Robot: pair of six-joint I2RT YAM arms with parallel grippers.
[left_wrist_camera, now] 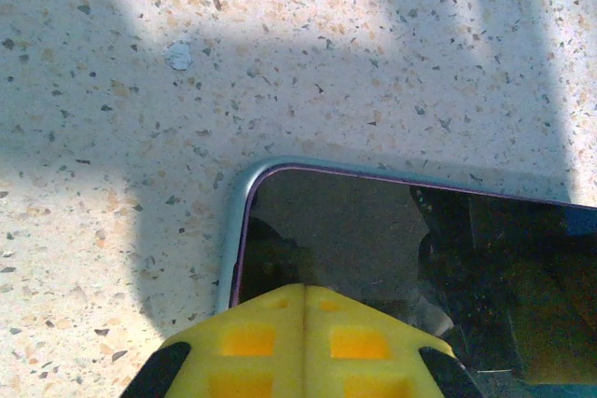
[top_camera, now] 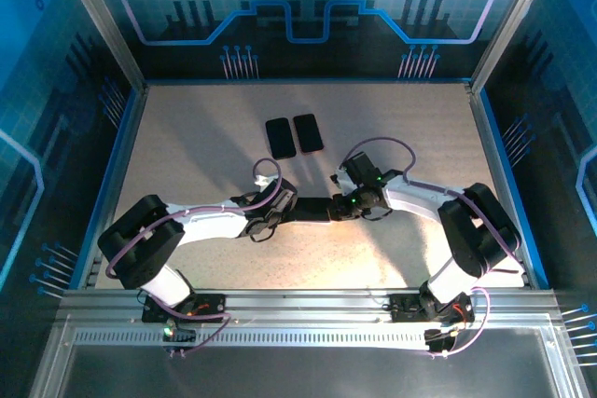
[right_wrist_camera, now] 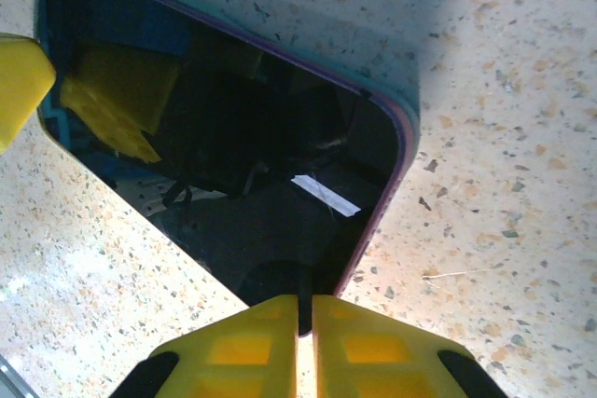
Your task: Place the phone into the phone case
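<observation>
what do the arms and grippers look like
The left arm and right arm have white links with bulky black joints, and a purple cable loops along each. Small green lights glow near the right wrist. The fingers are yellow blocks with square recesses and black corners.

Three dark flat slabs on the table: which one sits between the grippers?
The glossy black pale-blue-rimmed slab, crosswise between left gripper and right gripper; the other two black slabs lie side by side farther back.

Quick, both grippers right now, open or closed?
Left gripper: shut, holding nothing, tips over one end of the phone.
Right gripper: slightly open, holding nothing, tips over the other end.
</observation>
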